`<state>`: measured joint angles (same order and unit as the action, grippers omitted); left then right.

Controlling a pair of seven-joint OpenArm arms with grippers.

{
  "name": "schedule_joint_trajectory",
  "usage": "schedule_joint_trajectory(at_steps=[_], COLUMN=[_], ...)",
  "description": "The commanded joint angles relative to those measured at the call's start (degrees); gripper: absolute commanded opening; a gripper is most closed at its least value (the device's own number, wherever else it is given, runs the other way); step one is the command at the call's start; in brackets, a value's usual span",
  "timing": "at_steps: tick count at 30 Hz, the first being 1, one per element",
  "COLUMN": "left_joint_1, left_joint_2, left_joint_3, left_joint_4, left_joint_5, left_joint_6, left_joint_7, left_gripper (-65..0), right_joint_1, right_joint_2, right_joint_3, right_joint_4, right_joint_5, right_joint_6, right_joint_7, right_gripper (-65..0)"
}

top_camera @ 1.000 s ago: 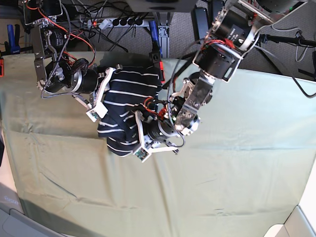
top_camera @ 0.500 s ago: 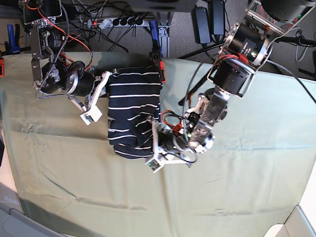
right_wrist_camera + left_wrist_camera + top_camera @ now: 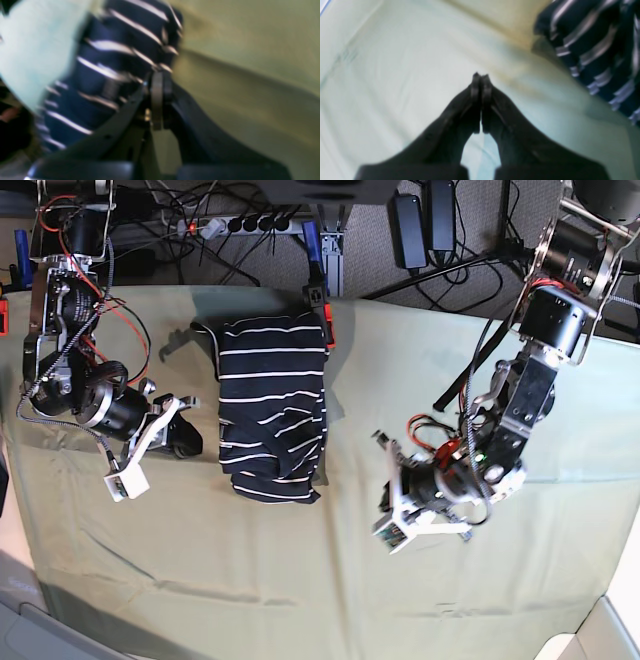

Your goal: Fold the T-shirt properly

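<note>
A pale green cloth [image 3: 300,580] covers the table; behind, a power strip [image 3: 235,224] and cables [image 3: 240,260] lie on grey floor.

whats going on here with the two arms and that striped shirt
A two-arm robot is folding a T-shirt, which lies as a narrow folded bundle on the green cloth. Neither arm holds it. The left gripper is shut and empty, off to one side of the shirt. The right gripper is shut too, close beside the shirt's other edge, with no fabric visibly pinched.

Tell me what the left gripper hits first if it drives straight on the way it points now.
Most likely the pale green cloth: the shut left gripper points down onto bare cloth, with the T-shirt off to one side. Depth is unclear.
</note>
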<state>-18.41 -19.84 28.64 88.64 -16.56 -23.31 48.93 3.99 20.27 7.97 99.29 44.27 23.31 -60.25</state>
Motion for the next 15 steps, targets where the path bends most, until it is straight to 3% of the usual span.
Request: schedule_joint_trajectory(at_steps=[1, 9, 15], left_joint_1=[-0.31, 11.63, 21.75], left_joint_2=[-1.57, -8.94, -10.67], left_joint_3=[-1.66, -13.40, -24.02], left_joint_4=[2.78, 11.06, 15.96], left_joint_5=[-0.68, -2.64, -6.49], left_joint_6=[0.15, 0.15, -1.20], left_joint_7=[-0.63, -0.66, -0.11], left_gripper=[-65.0, -65.0, -65.0], right_joint_1=[1.66, 3.89, -2.29], right_joint_2=[0.66, 0.72, 2.80], right_joint_3=[0.26, 0.22, 2.49], right_joint_4=[1.97, 5.29, 5.75], right_joint_5=[1.57, 0.55, -0.35], right_joint_6=[5.53, 5.62, 5.60], right_joint_7=[1.07, 0.09, -0.66], right_gripper=[-65.0, -65.0, -65.0])
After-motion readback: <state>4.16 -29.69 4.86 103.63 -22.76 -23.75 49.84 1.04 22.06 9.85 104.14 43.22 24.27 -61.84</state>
